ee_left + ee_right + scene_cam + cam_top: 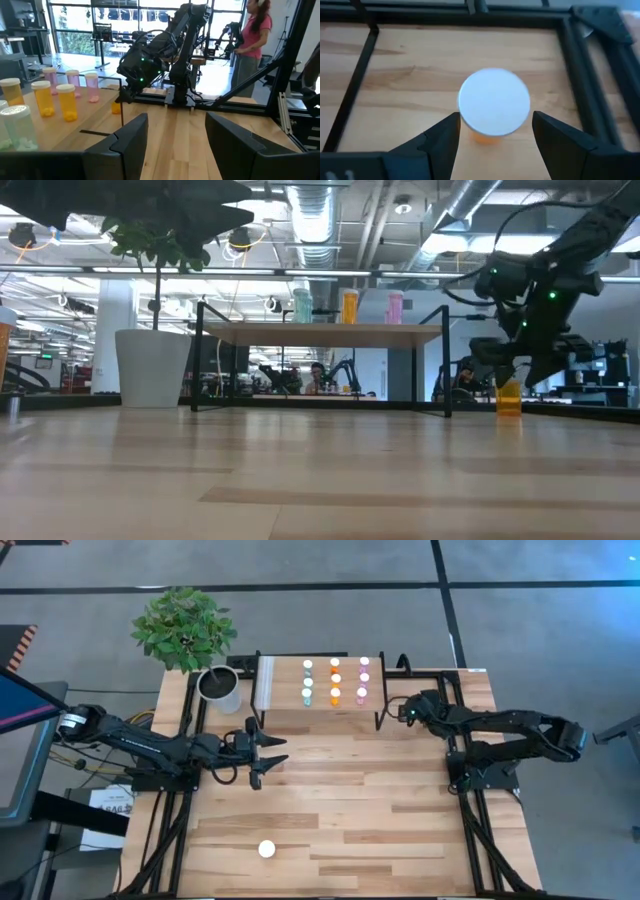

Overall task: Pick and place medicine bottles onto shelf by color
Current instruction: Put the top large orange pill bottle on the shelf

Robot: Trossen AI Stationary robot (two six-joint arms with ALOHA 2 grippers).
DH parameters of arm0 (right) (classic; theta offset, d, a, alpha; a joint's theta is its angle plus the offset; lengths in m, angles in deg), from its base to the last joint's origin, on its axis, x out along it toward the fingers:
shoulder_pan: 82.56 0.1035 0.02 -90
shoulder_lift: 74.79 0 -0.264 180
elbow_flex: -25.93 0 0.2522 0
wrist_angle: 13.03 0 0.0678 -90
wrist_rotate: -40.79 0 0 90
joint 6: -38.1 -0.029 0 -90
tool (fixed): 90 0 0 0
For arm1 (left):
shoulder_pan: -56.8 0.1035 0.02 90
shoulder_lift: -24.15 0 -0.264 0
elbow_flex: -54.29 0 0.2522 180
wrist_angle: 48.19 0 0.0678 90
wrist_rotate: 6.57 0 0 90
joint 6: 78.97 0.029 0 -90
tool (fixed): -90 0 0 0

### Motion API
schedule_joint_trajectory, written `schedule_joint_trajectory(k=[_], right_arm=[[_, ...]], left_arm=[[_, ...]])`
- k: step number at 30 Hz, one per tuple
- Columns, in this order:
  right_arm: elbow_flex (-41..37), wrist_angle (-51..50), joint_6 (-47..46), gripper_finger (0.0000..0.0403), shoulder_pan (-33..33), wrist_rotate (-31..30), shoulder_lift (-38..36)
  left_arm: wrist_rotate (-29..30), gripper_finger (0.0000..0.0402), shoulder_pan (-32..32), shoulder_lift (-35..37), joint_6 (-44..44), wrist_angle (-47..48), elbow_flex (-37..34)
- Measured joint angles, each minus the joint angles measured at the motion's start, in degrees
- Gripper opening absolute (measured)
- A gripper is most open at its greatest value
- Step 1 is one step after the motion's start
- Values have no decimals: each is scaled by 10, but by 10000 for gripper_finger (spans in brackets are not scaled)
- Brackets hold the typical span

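Right gripper (495, 137): positioned above an orange bottle (493, 107) that stands upright on the desk (340, 800) just beside the shelf (285, 690), at 3 o'clock from it in the high view. Fingers (437, 140) are apart, one on each side of the white cap; contact with the bottle cannot be confirmed. In the low view the bottle (508, 397) stands on the desk under the right gripper (510, 370).

Left gripper (268, 755): over the desk at 7 o'clock from the shelf, fingers apart, holding nothing.

Shelf: carries bottles in three columns of white caps, teal (307, 682), orange (335, 680) and pink (363, 679). The left wrist view shows these bottles by color: teal (17, 127), orange (67, 102), pink (91, 86).

One further white-capped bottle (266, 849) stands alone on the desk at 6 o'clock, well apart from the shelf.

A white pot (220, 688) with a plant stands at 9 o'clock from the shelf.

No legible writing or labels on the bottles.
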Motion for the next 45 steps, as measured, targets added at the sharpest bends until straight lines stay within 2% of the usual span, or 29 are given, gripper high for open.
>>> schedule_joint_trajectory(k=[4,14,24,27,35,45], right_arm=[[-31,43,6,270,-14,23,0],[-61,117,38,261,-11,21,0],[-61,131,51,166,-11,19,0],[-61,130,51,148,-1,19,0],[-61,97,17,149,65,25,-21],[-62,-12,-123,120,225,25,-76]], left_arm=[[0,187,0,0,-1,0,0],[0,187,0,0,-2,1,0],[0,187,0,0,-8,1,0],[-3,187,0,0,-8,1,0],[-7,187,0,0,-9,1,0],[-13,187,0,0,-9,3,0]])
